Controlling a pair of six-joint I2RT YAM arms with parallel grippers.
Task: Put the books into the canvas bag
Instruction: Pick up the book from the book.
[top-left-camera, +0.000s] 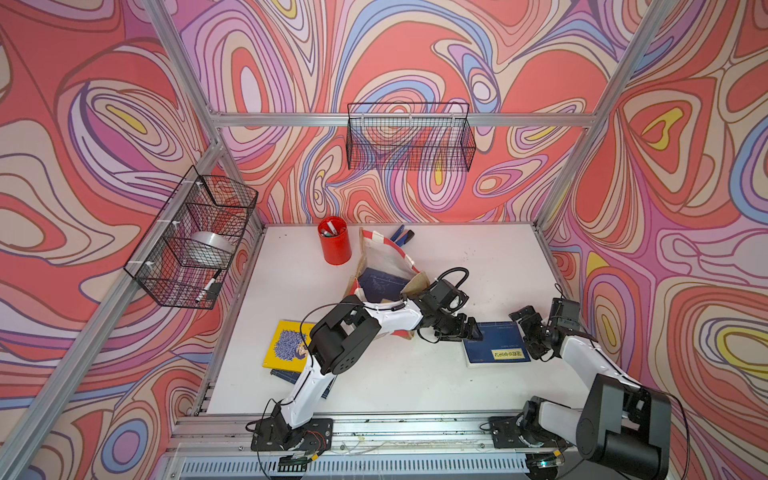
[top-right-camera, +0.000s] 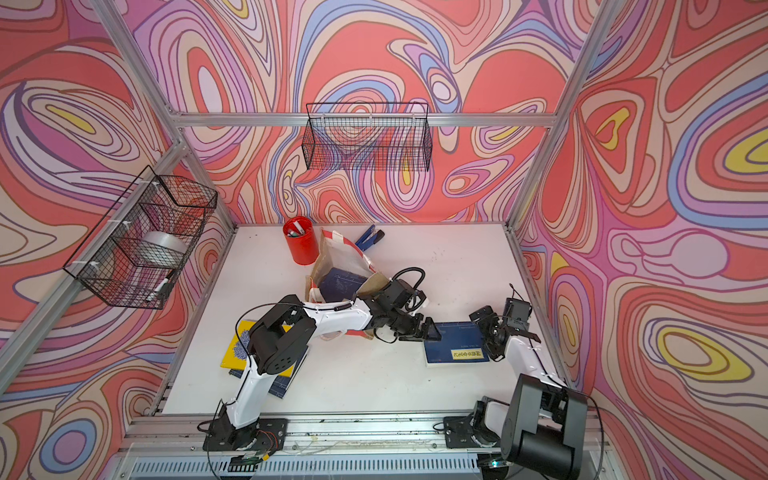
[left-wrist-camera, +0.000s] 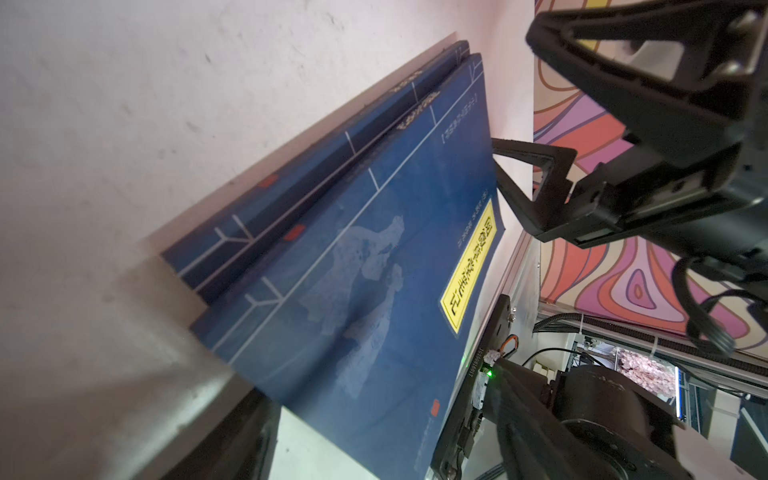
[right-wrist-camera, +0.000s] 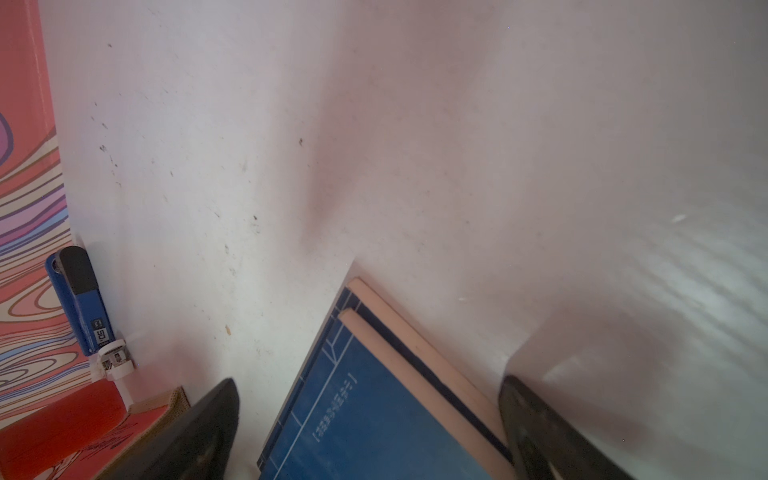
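Note:
The tan canvas bag (top-left-camera: 388, 257) (top-right-camera: 332, 253) lies open at the table's back centre, with a navy book (top-left-camera: 382, 284) inside it. Two stacked navy books (top-left-camera: 496, 347) (top-right-camera: 455, 347) (left-wrist-camera: 353, 270) (right-wrist-camera: 374, 415) lie at the right; the top one bears a yellow label. My left gripper (top-left-camera: 471, 330) (top-right-camera: 428, 330) is open at the stack's left edge, one finger (left-wrist-camera: 232, 436) by the top book's raised corner. My right gripper (top-left-camera: 524, 332) (top-right-camera: 486, 332) (right-wrist-camera: 370, 436) stands open at the stack's right edge, holding nothing. A yellow book (top-left-camera: 286, 345) lies on another navy one (top-left-camera: 291, 376), front left.
A red pen cup (top-left-camera: 334, 241) stands left of the bag and a blue stapler (top-left-camera: 402, 235) (right-wrist-camera: 79, 299) lies behind it. Wire baskets hang on the left wall (top-left-camera: 195, 241) and the back wall (top-left-camera: 409, 139). The left arm reaches across the bag's front end.

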